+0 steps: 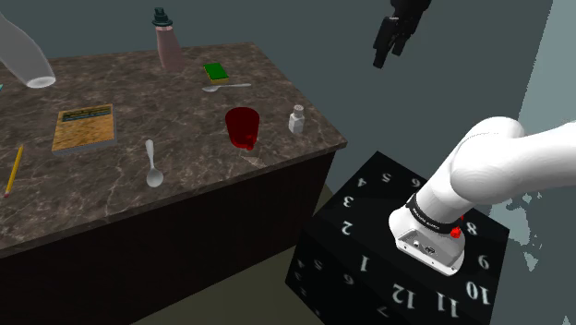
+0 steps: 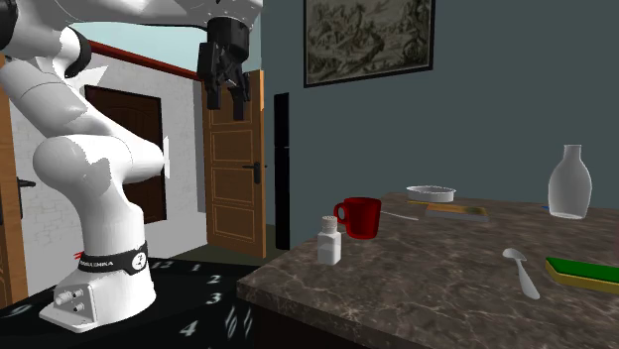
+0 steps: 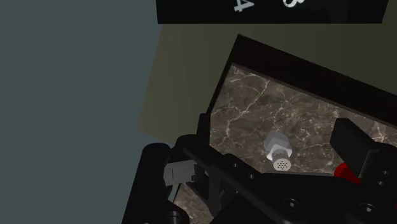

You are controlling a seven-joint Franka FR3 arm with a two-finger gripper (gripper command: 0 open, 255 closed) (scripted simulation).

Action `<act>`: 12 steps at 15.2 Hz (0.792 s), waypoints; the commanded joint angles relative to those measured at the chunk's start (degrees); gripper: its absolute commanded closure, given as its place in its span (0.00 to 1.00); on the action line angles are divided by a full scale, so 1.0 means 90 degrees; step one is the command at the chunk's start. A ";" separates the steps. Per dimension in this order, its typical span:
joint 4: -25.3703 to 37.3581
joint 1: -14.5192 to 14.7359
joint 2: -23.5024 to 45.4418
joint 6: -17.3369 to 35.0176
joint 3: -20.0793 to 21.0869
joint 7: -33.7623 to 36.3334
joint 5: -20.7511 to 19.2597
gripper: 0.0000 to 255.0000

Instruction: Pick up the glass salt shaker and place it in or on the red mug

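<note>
Shoulder view, cut off: the claw (image 1: 391, 44) and its wrist run off the top edge; a clear bottle (image 1: 28, 60) is clipped at the upper left corner.
Shoulder view, shaker: the shaker (image 1: 297, 120) stands upright, long axis vertical and cap up. It is near the tabletop (image 1: 185, 198) corner closest to the stand (image 1: 397, 254), just beside the red mug (image 1: 243, 127) but not touching it.
Shoulder view, arm: it rises from the stand. The claw hangs high, out past the tabletop's edge, with its fingers pointing down, apart and empty.
Second exterior view, cut off: the arm's upper links leave the top edge.
Second exterior view, shaker: upright by the near edge, in front of the mug, whose handle points to this view's left.
Second exterior view, claw: well above the shaker and to this view's left, spread wide with nothing in it.
Wrist view, hidden: one finger (image 3: 353, 143) covers most of the mug; a red sliver shows.
Wrist view, shaker: seen from above, holed cap toward the camera, between the spread fingers and untouched.
</note>
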 commanded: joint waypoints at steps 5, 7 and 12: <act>-0.0216 0.0050 0.0640 0.0849 0.0079 0.0254 0.0165 0.00; -0.0271 0.0074 0.1008 0.1270 0.0119 0.0369 0.0242 0.00; -0.0246 0.0137 0.2041 0.2283 0.0217 0.0628 0.0420 0.00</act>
